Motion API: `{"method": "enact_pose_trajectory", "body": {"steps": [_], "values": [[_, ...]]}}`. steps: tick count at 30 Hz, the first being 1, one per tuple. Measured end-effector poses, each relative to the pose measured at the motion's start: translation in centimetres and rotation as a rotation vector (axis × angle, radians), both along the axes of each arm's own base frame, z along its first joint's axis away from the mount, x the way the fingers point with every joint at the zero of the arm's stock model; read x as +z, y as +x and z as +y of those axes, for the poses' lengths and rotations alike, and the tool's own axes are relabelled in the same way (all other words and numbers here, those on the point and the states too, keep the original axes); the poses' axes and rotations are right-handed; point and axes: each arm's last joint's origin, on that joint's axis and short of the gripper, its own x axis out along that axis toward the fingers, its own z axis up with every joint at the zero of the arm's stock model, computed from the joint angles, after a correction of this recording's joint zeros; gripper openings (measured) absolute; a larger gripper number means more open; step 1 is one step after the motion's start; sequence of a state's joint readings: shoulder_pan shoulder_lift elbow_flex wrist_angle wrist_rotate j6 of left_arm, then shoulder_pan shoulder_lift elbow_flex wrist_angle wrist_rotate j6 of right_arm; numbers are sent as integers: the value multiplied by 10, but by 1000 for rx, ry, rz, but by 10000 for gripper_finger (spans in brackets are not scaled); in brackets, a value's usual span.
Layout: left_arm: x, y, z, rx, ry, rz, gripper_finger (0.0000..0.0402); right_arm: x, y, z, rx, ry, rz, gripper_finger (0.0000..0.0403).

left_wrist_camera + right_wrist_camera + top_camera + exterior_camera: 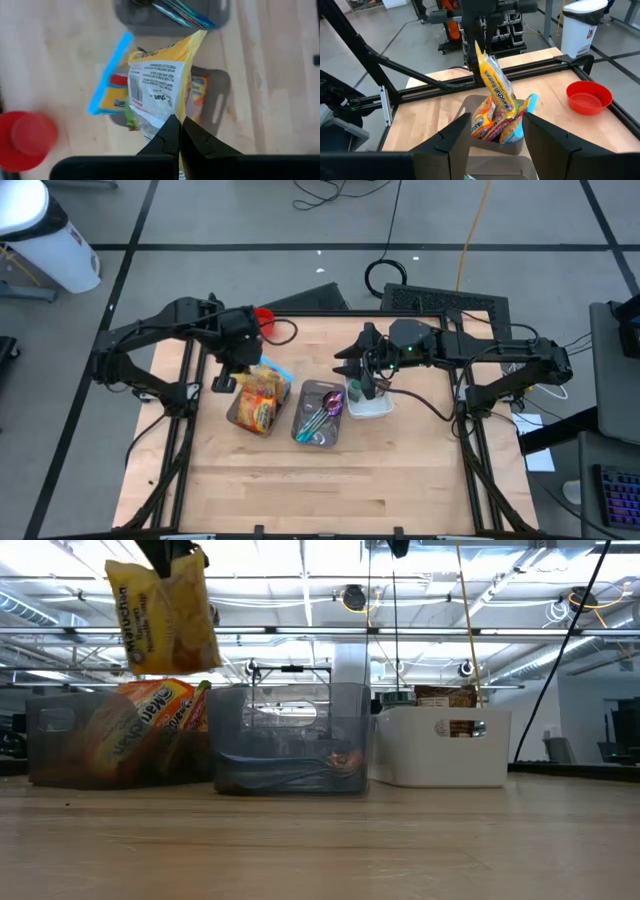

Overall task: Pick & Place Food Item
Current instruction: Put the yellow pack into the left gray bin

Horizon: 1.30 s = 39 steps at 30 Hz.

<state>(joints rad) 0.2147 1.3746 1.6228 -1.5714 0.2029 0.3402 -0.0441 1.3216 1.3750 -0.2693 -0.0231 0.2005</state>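
- One ramen packet [495,82] hung long axis vertical from the left gripper [179,131], clamped on its top edge, directly above the grey bin [243,413] of noodle packs.
- Print read "Maruchan Ramen".
- Rightward, the right gripper [360,376] hovered over the white bin [372,408], fingers apart, empty.

Table [330,480]: pale wood planks, matt, visible grain. Ramen packet [160,85]: glossy crinkled plastic film, yellow w/ printed white back. Left bin [70,745] & middle bin [290,740]: smoky see-through plastic, smooth. White bin [445,745]: opaque plastic, satin. Red bowl [589,97]: smooth plastic, slight sheen. Gripper fingers [455,137]: dark matt plastic. Frame rails [185,430]: black metal.
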Motion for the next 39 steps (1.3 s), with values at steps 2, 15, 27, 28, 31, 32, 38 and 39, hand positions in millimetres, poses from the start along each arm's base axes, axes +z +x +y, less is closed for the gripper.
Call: {"method": "enact_pose_trajectory", "body": {"steps": [2, 15, 27, 28, 31, 32, 38, 39], "values": [[-5, 1, -4, -31, -10, 18, 0, 0, 0, 0, -4, 4, 5, 168], [12, -26, -36, -88, -64, -69, 0, -3, -1, -2, -58, -4, 28, 169], [-39, -41, -39, -144, -62, 105, 0, -3, -1, -3, -89, -2, 28, 169], [-41, -41, -39, -154, -61, 108, 0, -3, -1, -3, -104, -7, 28, 169], [-45, -40, -39, -189, -56, 122, 0, -3, -1, -4, -130, -12, 28, 169], [-45, -38, -39, -203, -53, 121, 0, -3, -1, -4, -136, -11, 28, 169], [-41, -26, -39, -259, -44, 109, 0, -3, -1, -4, -140, 2, 27, 169], [-39, -24, -39, -269, -50, 103, 0, -3, -1, -4, -140, 2, 27, 169]]}}
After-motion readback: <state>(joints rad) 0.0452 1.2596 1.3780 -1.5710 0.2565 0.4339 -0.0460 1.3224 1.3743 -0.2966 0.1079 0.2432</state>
